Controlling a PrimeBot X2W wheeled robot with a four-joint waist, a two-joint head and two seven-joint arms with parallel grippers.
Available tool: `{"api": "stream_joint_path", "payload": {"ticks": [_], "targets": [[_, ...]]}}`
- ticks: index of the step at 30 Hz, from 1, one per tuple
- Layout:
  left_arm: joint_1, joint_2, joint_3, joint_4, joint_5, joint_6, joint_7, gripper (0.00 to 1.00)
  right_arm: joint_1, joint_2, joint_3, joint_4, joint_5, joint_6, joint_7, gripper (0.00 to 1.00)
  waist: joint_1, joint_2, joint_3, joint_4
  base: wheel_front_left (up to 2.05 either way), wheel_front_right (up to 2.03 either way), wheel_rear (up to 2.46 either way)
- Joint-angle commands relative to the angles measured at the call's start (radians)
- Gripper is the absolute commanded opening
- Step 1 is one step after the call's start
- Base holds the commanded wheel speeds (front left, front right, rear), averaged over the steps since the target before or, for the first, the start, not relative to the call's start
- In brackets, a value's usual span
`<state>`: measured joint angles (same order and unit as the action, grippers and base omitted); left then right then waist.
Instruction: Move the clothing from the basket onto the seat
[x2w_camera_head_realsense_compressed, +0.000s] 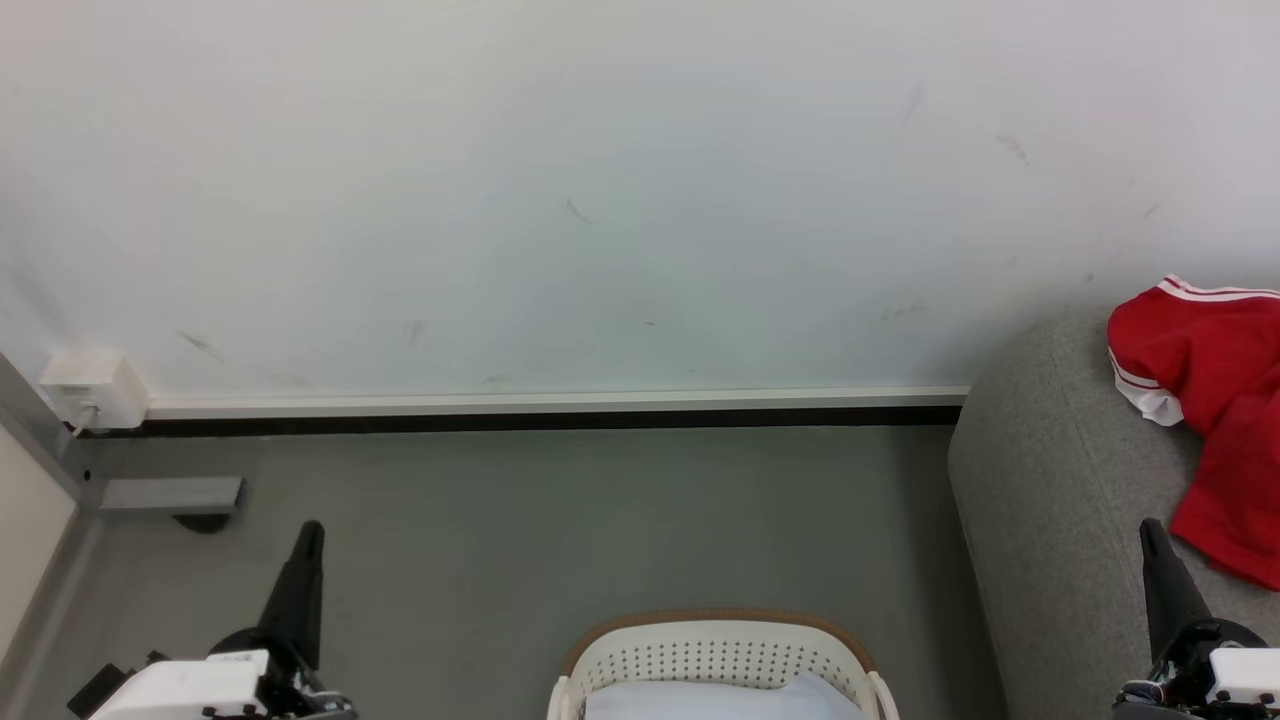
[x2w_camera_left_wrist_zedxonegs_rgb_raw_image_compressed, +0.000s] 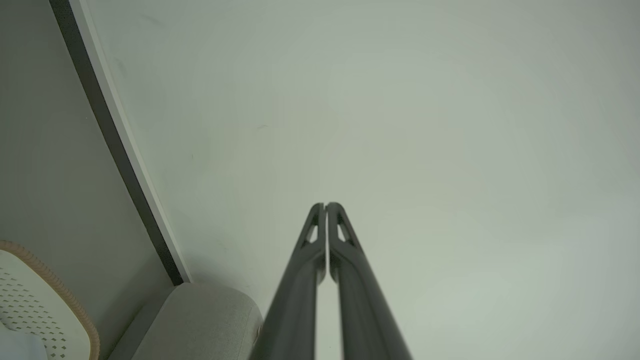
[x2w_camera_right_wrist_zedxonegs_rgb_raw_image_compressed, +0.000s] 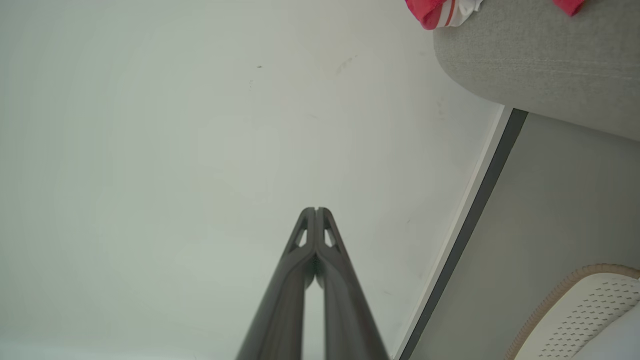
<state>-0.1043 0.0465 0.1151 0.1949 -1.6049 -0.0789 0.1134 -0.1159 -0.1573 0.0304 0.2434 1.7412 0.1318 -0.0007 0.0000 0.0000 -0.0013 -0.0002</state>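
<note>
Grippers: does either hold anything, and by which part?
Nothing is held. The left gripper and the right gripper are both shut and empty.

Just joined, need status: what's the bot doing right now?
Nothing is in hand. The left gripper and right gripper are shut and empty, pointing toward the wall. The red white-striped clothing lies on the grey seat at the right. The basket stands on the floor in front, with something pale inside.
</note>
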Motion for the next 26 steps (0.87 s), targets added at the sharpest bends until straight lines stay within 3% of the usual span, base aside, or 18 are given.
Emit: {"api": "stream_joint_path", "payload": {"ticks": [1, 26], "targets": [[-0.007, 0.007, 0.002, -0.003, -0.013, -0.004, 0.004, 0.00, -0.002, -0.008, 0.002, -0.003, 0.000, -0.002, -0.002, 0.00, 0.0000, 0.0000, 0.000, 0.000, 0.00, 0.00, 0.00], [-0.007, 0.007, 0.002, -0.003, -0.014, -0.004, 0.004, 0.00, -0.001, -0.020, 0.017, -0.006, 0.016, -0.002, -0.016, 0.00, 0.0000, 0.0000, 0.000, 0.000, 0.00, 0.00, 0.00]]}}
